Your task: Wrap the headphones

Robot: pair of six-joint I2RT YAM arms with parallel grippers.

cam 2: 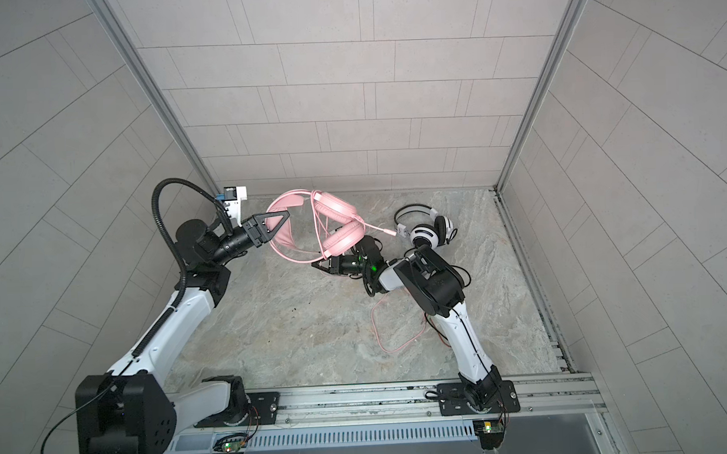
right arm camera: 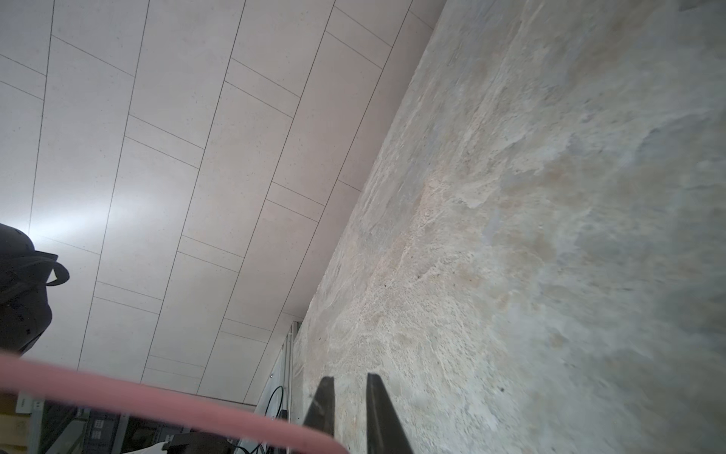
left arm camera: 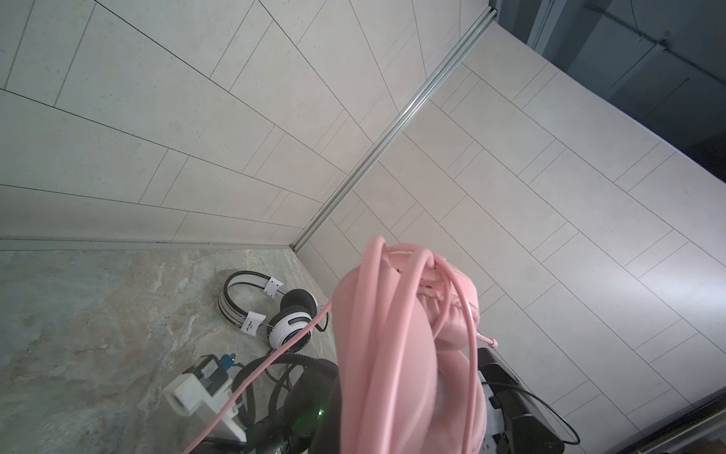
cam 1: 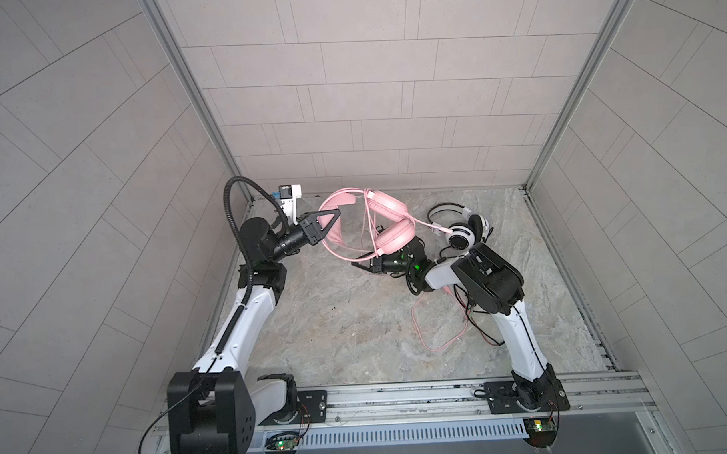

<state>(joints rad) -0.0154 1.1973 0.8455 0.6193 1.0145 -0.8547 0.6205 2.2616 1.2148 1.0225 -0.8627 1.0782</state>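
We see the left gripper [cam 1: 335, 213] reaching in from the left in both top views, its fingers drawn together and clamped on the padded headband [cam 1: 333, 237] of the pink headset [cam 1: 393, 237], which it holds up off the table [cam 1: 315, 329] near the far middle. The two ear cups [cam 1: 388, 204] hang close together to the right of that grip, and the pink cable [cam 1: 369, 219] runs in several turns around them. In the left wrist view these strands cross the pink headset right in front of the lens. The pink headset's microphone arm reaches out to the right toward the white-and-black headset [cam 1: 462, 233], and a loose loop of the pink cable lies flat on the table beside the right arm. The right gripper [right arm camera: 349, 408] sits low, under the hanging ear cups in both top views, pointing toward the left. In the right wrist view its fingertips [right arm camera: 375, 397] stand a little apart, with bare table showing between them and nothing held there. A stretch of pink cable crosses close to that lens and meets the base of one finger, and we cannot tell whether it touches. The white-and-black headset lies on the table toward the far right, just beyond the right arm, its cups side by side and its thin headband arching toward the back wall
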